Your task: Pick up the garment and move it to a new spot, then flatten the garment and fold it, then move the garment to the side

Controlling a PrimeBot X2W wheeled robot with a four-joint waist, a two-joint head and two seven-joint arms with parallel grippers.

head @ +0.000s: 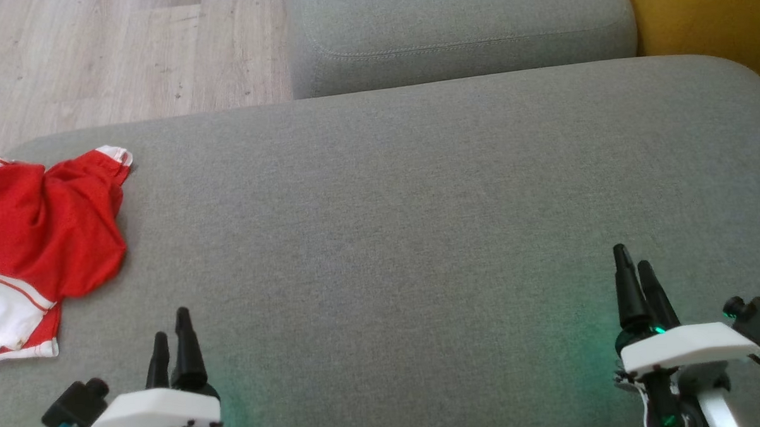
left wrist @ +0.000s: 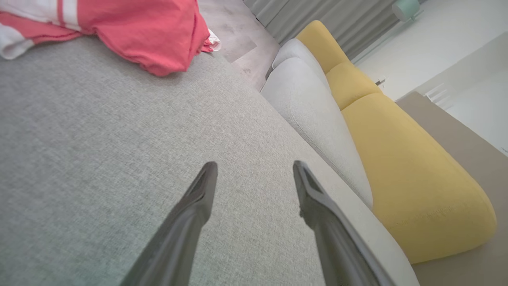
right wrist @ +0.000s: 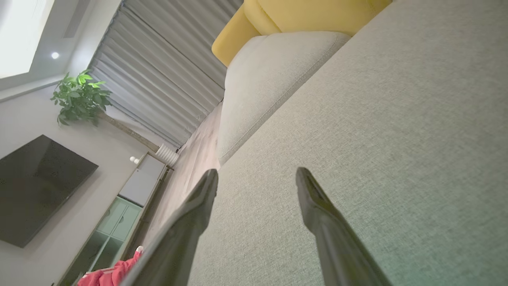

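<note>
The left gripper (head: 171,328) hangs low over the near left part of the grey sofa seat (head: 417,206). Its two dark fingers are spread with a clear gap between them in the left wrist view, and they hold nothing. The right gripper (head: 632,258) is well across the seat at the near right, its fingers likewise parted and empty, over bare fabric.

Outward from the left gripper, up and to its left, lies the red garment with white stripes (head: 45,231). It is crumpled in a heap at the seat's left end, and the edge of the head view cuts part of it off. The heap's long axis runs roughly near to far along that left end. A white-trimmed corner lies at the far side and a white panel at the near side.

The garment is near the left gripper and well apart from the right one, so the pick-up looks like the left arm's job. It would take a short reach forward and leftward to the heap's nearer red fold, while the open middle of the seat offers the new spot.
</note>
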